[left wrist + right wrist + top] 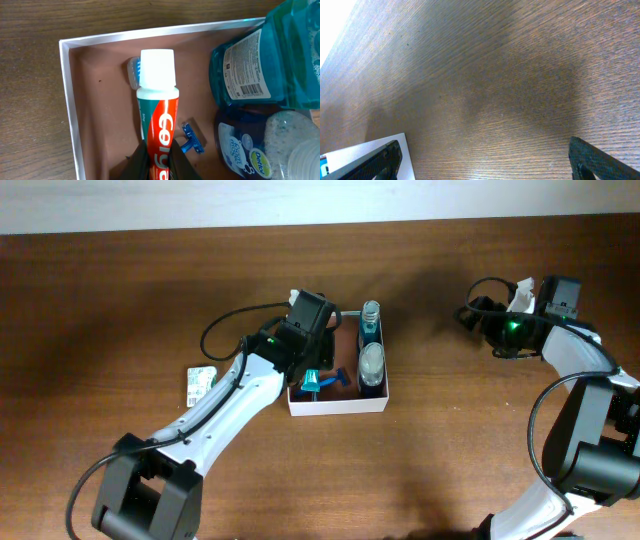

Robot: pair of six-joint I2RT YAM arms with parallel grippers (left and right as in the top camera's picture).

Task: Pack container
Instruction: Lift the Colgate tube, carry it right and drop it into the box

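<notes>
Left end effector point(159, 167) nearly shut and empty above a toothpaste tube point(159, 112). The tube's long axis runs 6 to 12 o'clock, cap at 12, over the floor of the container point(67, 100), which rests mid-surface point(120, 300). Right end effector point(487, 162), spread wide and empty, is well apart at 2 o'clock; the left arm is nearer.

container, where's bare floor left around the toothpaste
Bare floor lies between the container wall and the toothpaste tube, and along the end wall past the cap. Crowded: two blue bottles fill the other side, razor beside them.
</notes>
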